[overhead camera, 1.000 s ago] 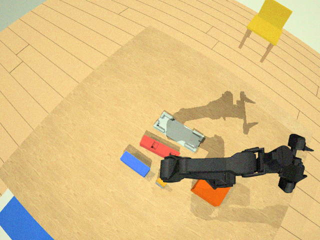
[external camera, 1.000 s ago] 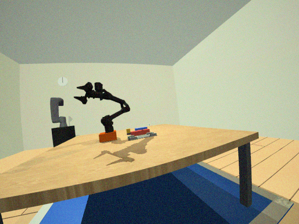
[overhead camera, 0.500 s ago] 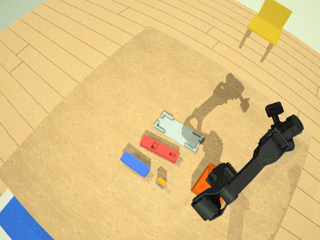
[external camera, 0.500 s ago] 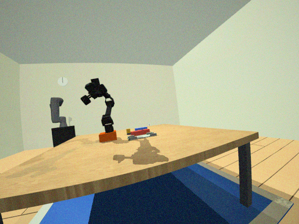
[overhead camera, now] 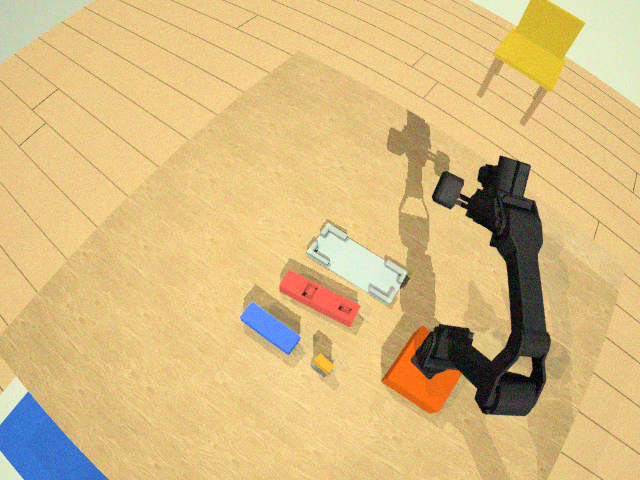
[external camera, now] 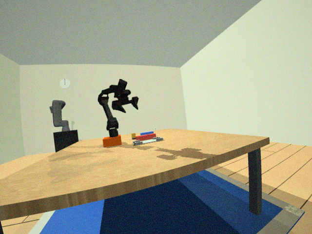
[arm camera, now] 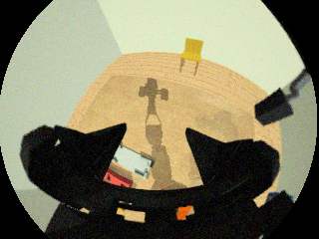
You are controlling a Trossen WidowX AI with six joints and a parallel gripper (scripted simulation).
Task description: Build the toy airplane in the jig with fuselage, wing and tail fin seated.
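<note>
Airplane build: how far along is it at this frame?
Nothing is assembled yet. The jig cradle holds no part; the red fuselage, blue wing and small yellow tail fin each lie apart on the table beside it. The gripper is open, holds nothing and hangs high above the table. All three placements and the retreat remain.
</note>
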